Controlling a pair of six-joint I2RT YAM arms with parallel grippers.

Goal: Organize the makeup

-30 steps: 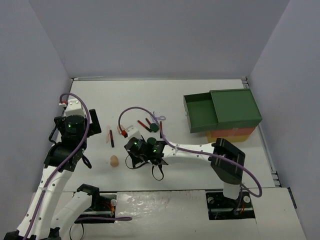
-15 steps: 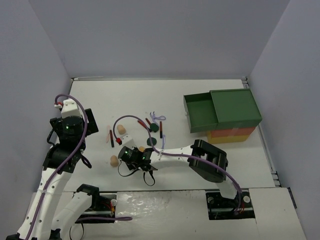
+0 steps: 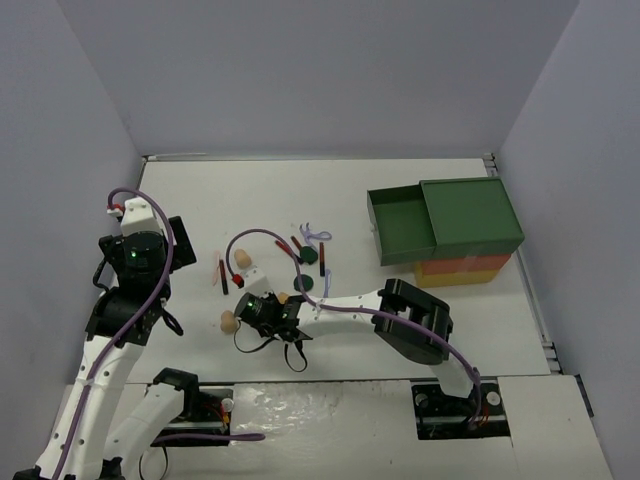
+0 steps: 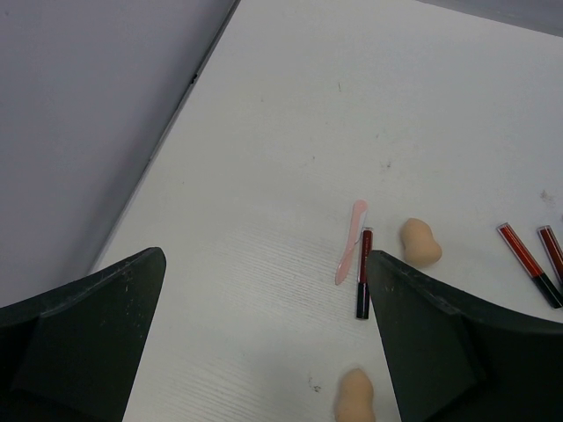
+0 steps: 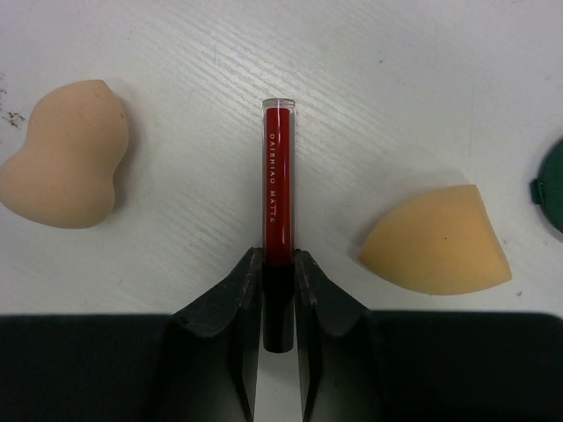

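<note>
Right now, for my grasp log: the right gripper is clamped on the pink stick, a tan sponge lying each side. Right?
Not pink: the right gripper is clamped on a red stick, black-capped, as the right wrist view shows. A tan sponge and a second sponge do lie either side.

The red stick point(image 5: 277, 176) has its dark end in plain view between the fingers of the right gripper point(image 5: 277, 257), which pinch it. At 3 o'clock a green disc point(image 5: 552, 186) is cut off by the edge.

In the left wrist view, a sponge point(image 4: 355, 397) at 6 o'clock is cropped by the bottom edge. A second stick point(image 4: 552, 251) at 3 o'clock runs out of frame.

From above, the right gripper's wrist hides its fingers and the red stick. The lilac tools point(image 3: 316, 235) are too small to make out. The green top of the box point(image 3: 470, 215) mostly hides its lower layers point(image 3: 462, 268).
</note>
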